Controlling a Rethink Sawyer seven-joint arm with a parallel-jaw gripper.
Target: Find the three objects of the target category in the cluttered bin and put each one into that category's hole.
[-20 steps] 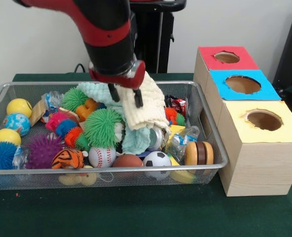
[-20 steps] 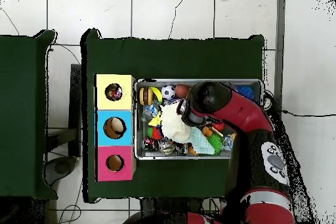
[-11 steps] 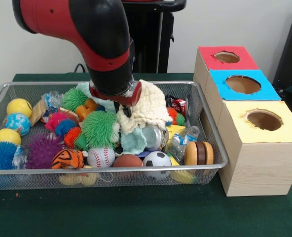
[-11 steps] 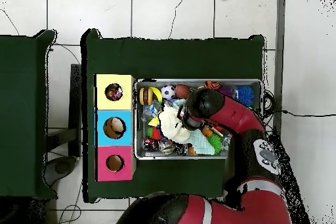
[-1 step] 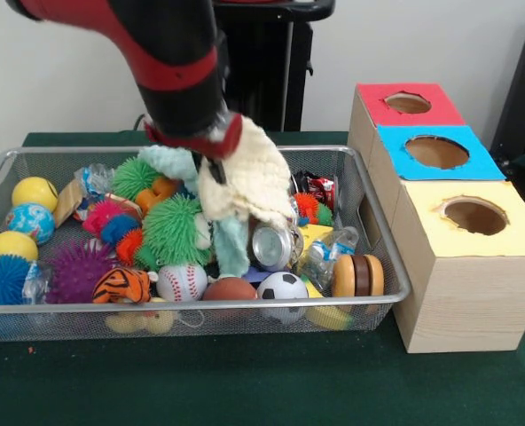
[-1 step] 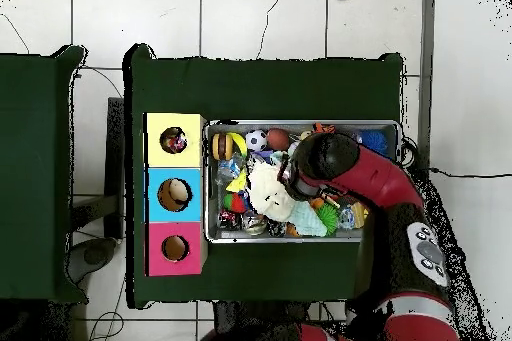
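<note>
Shifted since half a sec ago: my hand (image 5: 211, 164) has moved a little sideways, no higher, w/ the cream cloth (image 5: 249, 182), which sat bunched low on the pile and is still draped there in folds at frame centre. Hand is closed on cream cloth, gripping its top edge; a mint cloth (image 5: 230, 240) trails below it, lower end down among the toys. Can't tell if mint one is pinched too or just snagged.

Wire bin (image 5: 382, 266) fills the left and middle of the front view. Silver can (image 5: 270, 246) now exposed just right of the mint cloth, w/ soccer ball (image 5: 282, 285) and brown ball (image 5: 230, 289) at the near rim below it. Green spiky ball (image 5: 171, 230) sits just left of the draped cloths, baseball (image 5: 183, 281) and tiger toy (image 5: 122, 285) lower left.

Room: bin packed rim to rim, no bare mesh near the hand. Space above the pile is open towards the right rim. Hole box (image 5: 458, 293) stands just beside the bin's right edge: red hole (image 5: 408, 103) upper right, blue hole (image 5: 436, 152) mid, yellow hole (image 5: 475, 216) nearest. Green worktop (image 5: 245, 382) bare along the bottom of frame.

Overhead: cream cloth (image 6: 268, 192) mid-bin, nearer the box side; arm covers the bin's right part.
</note>
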